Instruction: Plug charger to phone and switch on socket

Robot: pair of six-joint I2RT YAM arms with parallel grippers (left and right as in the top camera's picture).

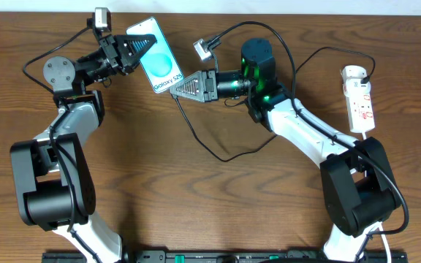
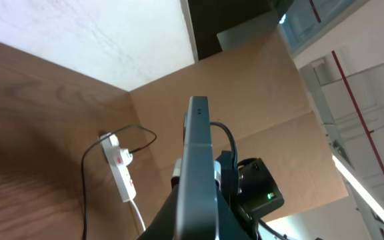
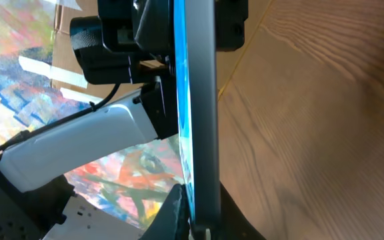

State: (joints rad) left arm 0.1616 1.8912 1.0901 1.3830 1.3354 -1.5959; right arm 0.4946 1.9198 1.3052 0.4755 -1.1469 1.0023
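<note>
Phone (image 1: 158,62), screen-up over the far centre of the desk (image 1: 196,204), has its far end clamped by the left gripper (image 1: 146,45), likely to steady it for plugging. Right gripper (image 1: 178,88) meets its near end, where the charger (image 1: 210,150) trails off; it stands barely open.

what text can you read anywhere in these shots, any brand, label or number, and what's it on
"Galaxy S25": dark text on the white screen of the phone, at its lower right end in the overhead view.
Red marks on the socket: too small to read.
Left wrist and right wrist views: the phone shows edge-on only, and there is no readable text.
</note>
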